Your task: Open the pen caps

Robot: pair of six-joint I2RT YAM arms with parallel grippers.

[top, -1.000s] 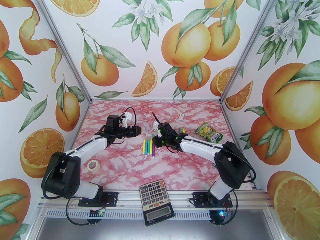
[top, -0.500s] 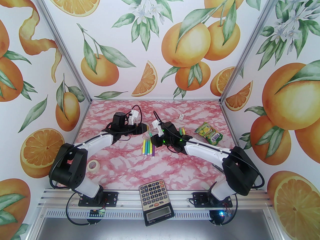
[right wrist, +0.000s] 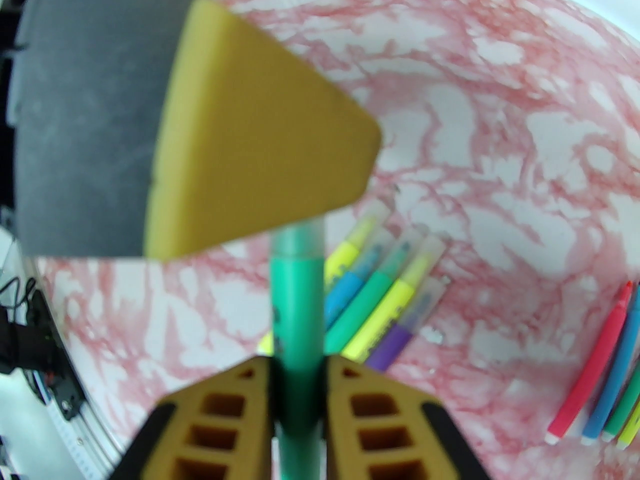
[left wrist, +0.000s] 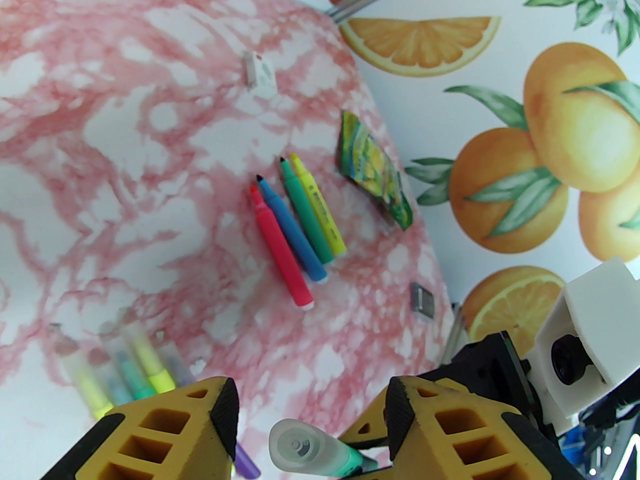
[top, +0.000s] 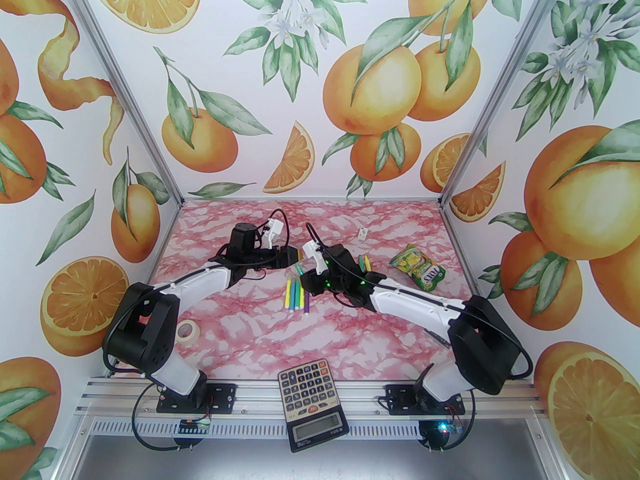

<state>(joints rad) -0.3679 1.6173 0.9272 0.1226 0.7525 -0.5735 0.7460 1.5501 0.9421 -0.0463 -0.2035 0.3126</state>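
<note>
Left jaws, nearer than before, stand parted astride pen cap (left wrist: 295, 445); right jaws clench green pen (right wrist: 295, 318). Pink-marbled counter (top: 260, 338), orange-print walls (top: 300, 68).

The pen cap (left wrist: 295, 450) is frosted plastic, the tabletop (top: 250, 328) smooth, the pouch (left wrist: 375, 168) glossy.

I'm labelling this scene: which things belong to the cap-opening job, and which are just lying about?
Job: green pen in the right gripper, its cap between the left gripper jaws, capped pens, four uncapped pens.
Lying about: calculator, tape roll, snack pouch, small white block.
</note>
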